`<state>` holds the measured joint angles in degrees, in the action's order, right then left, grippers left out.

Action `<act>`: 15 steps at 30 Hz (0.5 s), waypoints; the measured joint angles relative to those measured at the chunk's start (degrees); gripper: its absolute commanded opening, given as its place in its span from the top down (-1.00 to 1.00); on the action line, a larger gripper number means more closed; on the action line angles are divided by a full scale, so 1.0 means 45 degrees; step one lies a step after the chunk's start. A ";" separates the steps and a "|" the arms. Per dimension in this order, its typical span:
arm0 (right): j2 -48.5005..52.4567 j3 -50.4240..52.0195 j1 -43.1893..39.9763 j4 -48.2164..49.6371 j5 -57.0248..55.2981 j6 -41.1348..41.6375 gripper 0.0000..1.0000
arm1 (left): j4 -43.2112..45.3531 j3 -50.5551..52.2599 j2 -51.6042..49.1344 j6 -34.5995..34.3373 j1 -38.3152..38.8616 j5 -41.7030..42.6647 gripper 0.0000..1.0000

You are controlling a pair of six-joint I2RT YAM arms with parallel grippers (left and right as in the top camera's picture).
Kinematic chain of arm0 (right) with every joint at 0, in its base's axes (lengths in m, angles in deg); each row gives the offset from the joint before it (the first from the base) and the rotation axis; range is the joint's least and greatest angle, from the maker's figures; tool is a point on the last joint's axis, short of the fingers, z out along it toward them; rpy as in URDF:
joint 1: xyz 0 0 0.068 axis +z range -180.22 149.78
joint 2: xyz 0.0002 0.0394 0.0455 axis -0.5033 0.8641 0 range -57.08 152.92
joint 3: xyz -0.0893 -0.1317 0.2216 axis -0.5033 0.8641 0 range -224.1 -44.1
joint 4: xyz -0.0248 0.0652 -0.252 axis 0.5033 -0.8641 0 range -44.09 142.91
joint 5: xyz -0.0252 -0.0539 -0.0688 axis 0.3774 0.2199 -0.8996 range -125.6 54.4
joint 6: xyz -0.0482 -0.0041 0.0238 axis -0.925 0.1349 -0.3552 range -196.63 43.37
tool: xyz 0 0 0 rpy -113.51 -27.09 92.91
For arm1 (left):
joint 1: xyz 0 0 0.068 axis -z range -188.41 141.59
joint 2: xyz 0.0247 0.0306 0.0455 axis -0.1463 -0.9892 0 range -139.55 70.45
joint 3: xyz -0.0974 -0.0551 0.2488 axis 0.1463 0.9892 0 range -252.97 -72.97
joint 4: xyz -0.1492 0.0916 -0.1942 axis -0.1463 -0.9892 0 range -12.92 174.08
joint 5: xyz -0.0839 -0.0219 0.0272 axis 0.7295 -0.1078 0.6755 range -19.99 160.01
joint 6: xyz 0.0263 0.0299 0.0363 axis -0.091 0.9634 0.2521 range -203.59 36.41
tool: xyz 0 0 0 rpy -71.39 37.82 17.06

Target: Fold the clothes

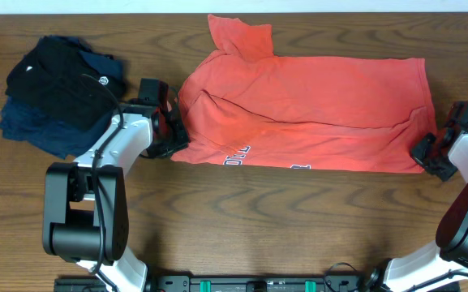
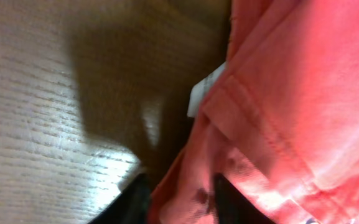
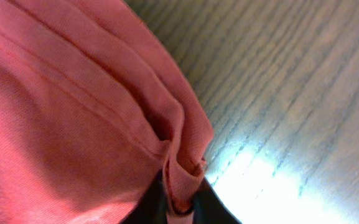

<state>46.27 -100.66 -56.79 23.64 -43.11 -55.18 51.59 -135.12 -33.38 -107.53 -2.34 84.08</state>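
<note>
Overhead view: One coral-red T-shirt lay spread across the upper centre and right of the frame on the counter. It appeared doubled lengthwise, with a sleeve projecting at the top and white lettering showing along the lower edge. A pile of dark garments sat in the upper left, apart from the shirt. The left gripper was at the shirt's lower left corner and the right gripper at its lower right corner.

Left wrist view: Red hem cloth ran down between the dark jaws at the bottom of the frame, and they were still closing on it. A white label showed at the cloth edge.

Right wrist view: The jaws were closed on a pinched ridge of red hem at bottom centre, with bare counter to the right.

Assessment: Folding was partly done. One lengthwise fold seemed made, while the sleeve and further folds remained. With the right corner gripped and the left jaws still closing, another fold seemed due. Only one red shirt was visible.
</note>
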 measured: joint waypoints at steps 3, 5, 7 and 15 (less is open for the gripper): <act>-0.0034 -0.0029 0.0000 -0.0374 -0.0155 0.0015 0.98 | -0.0287 0.0000 -0.0010 0.0151 0.0000 -0.0097 0.88; -0.0068 -0.0044 0.0000 -0.0782 -0.0355 0.0010 0.98 | -0.0753 0.0000 -0.0010 0.0291 0.0000 -0.0282 0.88; -0.0083 -0.0083 0.0000 -0.1365 -0.0690 0.0029 0.98 | -0.1467 0.0000 -0.0010 0.0364 0.0010 -0.0593 0.88; 0.0087 0.0272 -0.0136 -0.4847 -0.3444 0.2064 0.98 | -0.4760 0.0005 -0.0010 0.0418 0.0015 -0.1821 0.88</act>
<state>46.66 -99.43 -57.40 1.82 -58.61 -45.89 30.17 -135.10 -33.42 -105.66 -2.28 75.88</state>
